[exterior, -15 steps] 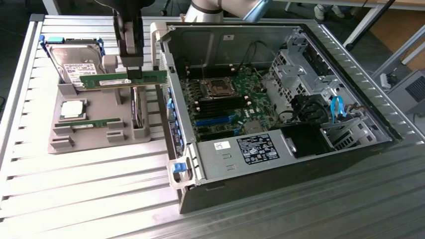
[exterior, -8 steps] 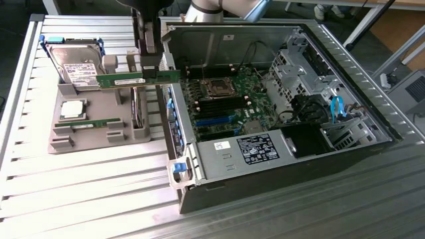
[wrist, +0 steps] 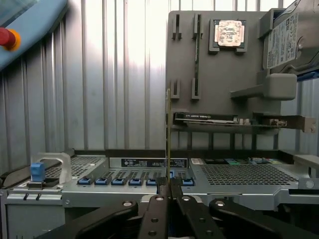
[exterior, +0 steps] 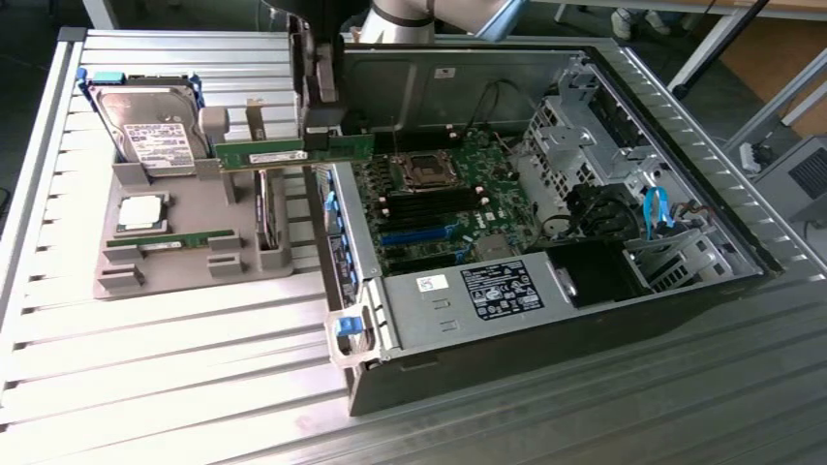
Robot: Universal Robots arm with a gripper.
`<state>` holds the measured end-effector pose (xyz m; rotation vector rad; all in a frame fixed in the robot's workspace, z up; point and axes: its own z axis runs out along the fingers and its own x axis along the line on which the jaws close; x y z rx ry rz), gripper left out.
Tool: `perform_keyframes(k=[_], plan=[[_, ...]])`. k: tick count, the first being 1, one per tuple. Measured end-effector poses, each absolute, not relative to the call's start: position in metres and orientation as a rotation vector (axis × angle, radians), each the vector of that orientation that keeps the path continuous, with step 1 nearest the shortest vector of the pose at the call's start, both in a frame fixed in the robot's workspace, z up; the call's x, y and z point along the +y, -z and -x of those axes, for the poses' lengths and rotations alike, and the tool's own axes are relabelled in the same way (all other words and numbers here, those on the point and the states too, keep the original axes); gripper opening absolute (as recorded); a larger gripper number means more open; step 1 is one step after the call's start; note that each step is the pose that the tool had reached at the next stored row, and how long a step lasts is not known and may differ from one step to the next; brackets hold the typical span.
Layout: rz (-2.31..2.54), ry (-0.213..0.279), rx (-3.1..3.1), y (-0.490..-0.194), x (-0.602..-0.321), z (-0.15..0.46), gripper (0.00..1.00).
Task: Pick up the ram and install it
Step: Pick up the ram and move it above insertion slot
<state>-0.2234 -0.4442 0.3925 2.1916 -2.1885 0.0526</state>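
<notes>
Pincer (exterior: 323, 126) nearly shut, clamped on the ram (exterior: 278, 153). The stick is held level across the edge of the computer case (exterior: 543, 378), at ten o'clock from the processor socket (exterior: 423, 172). A second stick (exterior: 168, 239) lies in the gray tray (exterior: 194, 208), at seven o'clock from the held one.

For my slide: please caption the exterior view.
The gripper holds the ram in the air where the grey tray meets the open computer case.

I work in a robotics lab: ribbed aluminium worktop (exterior: 155, 368), opened computer case (exterior: 517, 373), grey parts fixture (exterior: 207, 208).
</notes>
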Motion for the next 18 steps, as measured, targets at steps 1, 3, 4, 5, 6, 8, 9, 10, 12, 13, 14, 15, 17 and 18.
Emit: perform_keyframes(k=[1,3,4,5,6,8,9,10,12,13,14,15,17,18], plan=[[-2.192,-0.053,-2.188,-0.392,-0.444,0.221,0.11],[-2.192,-0.053,-2.188,-0.393,-0.444,0.216,0.11],[-2.192,-0.053,-2.188,-0.393,-0.444,0.214,0.11],[-2.192,-0.053,-2.188,-0.392,-0.444,0.211,0.11],[-2.192,-0.053,-2.188,-0.392,-0.444,0.209,0.11],[-2.192,-0.053,-2.188,-0.392,-0.444,0.203,0.11],[-2.192,-0.053,-2.188,-0.392,-0.444,0.201,0.11],[-2.192,-0.053,-2.188,-0.392,-0.444,0.199,0.11],[-2.192,-0.053,-2.188,-0.392,-0.444,0.194,0.11],[-2.192,-0.053,-2.188,-0.392,-0.444,0.19,0.11],[-2.191,-0.053,-2.188,-0.392,-0.444,0.187,0.11],[-2.192,-0.053,-2.188,-0.392,-0.444,0.185,0.11],[-2.192,-0.053,-2.189,-0.392,-0.444,0.181,0.11],[-2.192,-0.053,-2.188,-0.392,-0.444,0.179,0.11]])
